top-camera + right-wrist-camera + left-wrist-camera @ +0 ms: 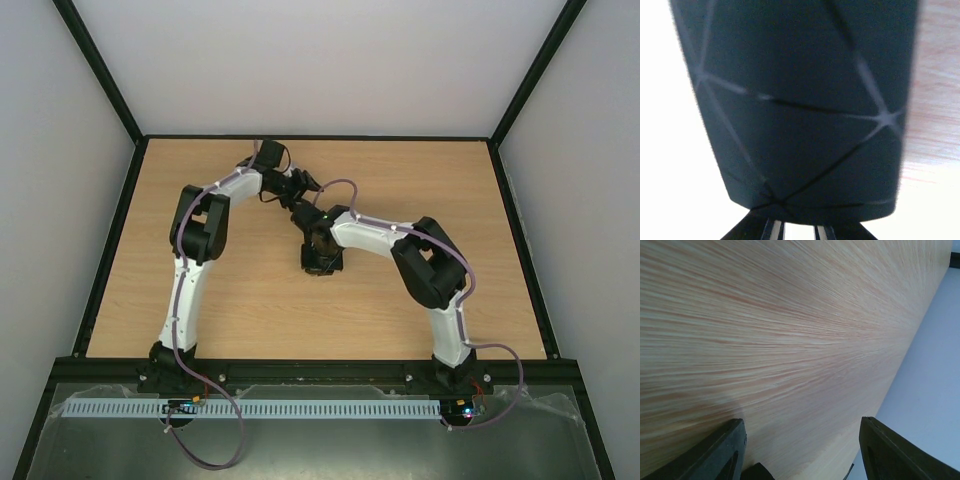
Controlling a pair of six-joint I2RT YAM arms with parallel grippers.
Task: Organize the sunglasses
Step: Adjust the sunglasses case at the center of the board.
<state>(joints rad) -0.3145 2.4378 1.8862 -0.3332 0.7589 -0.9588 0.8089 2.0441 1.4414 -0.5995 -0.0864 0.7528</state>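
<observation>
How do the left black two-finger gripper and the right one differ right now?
The left gripper has its fingers wide apart; the right gripper has them close together. The left gripper faces the light wooden table; the right gripper faces a black oblong case with faceted lines, grip unclear. Both have black fingers.

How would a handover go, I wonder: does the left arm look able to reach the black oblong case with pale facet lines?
Probably yes: the left gripper hangs open close by the case, over wooden table, though the right gripper crowds it from above.
</observation>
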